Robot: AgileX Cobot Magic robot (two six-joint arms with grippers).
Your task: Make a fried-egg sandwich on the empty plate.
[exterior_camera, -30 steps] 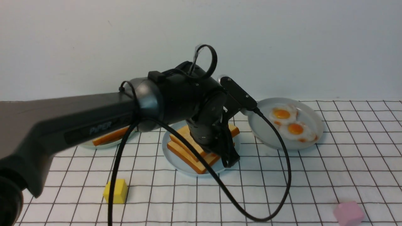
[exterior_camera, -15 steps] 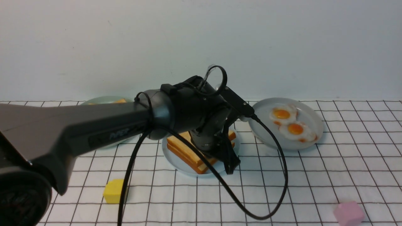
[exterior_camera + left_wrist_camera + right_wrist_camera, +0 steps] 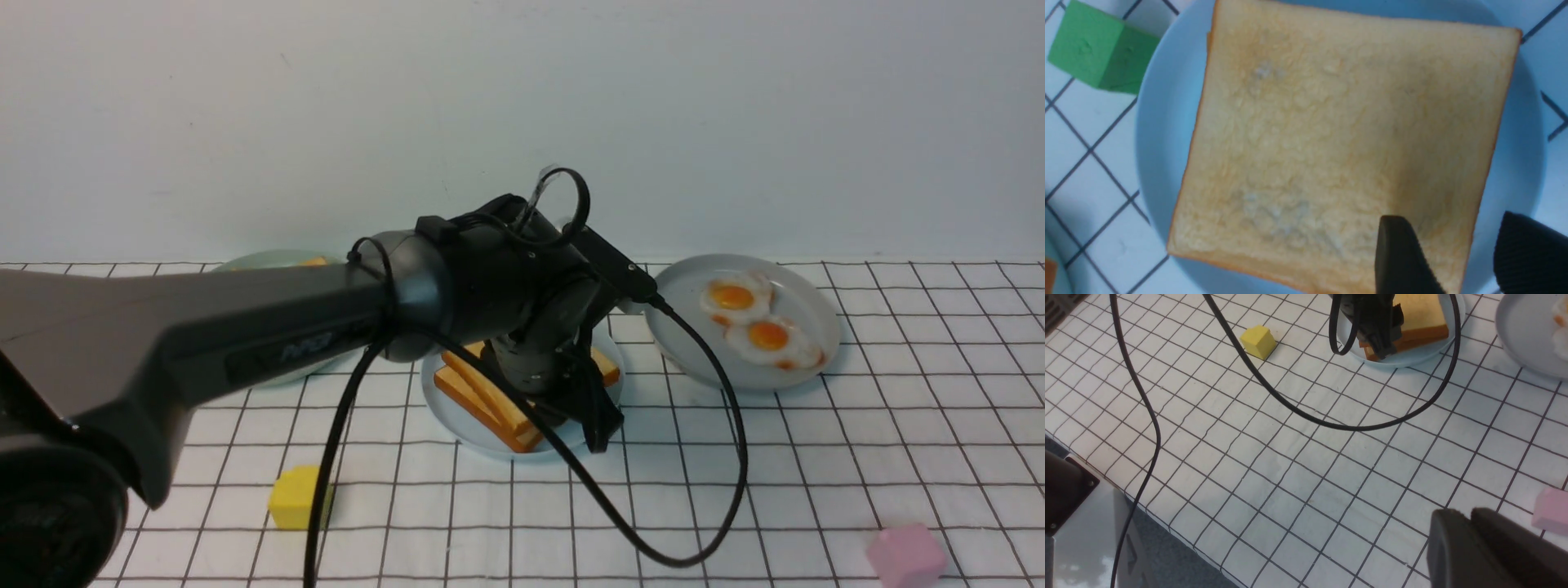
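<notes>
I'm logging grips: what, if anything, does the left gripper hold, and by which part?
Nothing: the left gripper stands open astride an edge of the top toast.

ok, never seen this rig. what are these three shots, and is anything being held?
It is a table robot with two arms. The front view looks forward from between them; the big dark limb across it is the left arm. The other two pictures come from a camera on each wrist, looking past the fingers.

On the checked cloth are a light blue plate with two stacked toast slices, a grey plate with two fried eggs, and a greenish plate mostly hidden behind the arm. There are also yellow, pink and green blocks.

The left gripper hangs over the toast, jaws apart, holding nothing. The right gripper is slightly open and empty. Whether an egg lies between the slices cannot be seen.
</notes>
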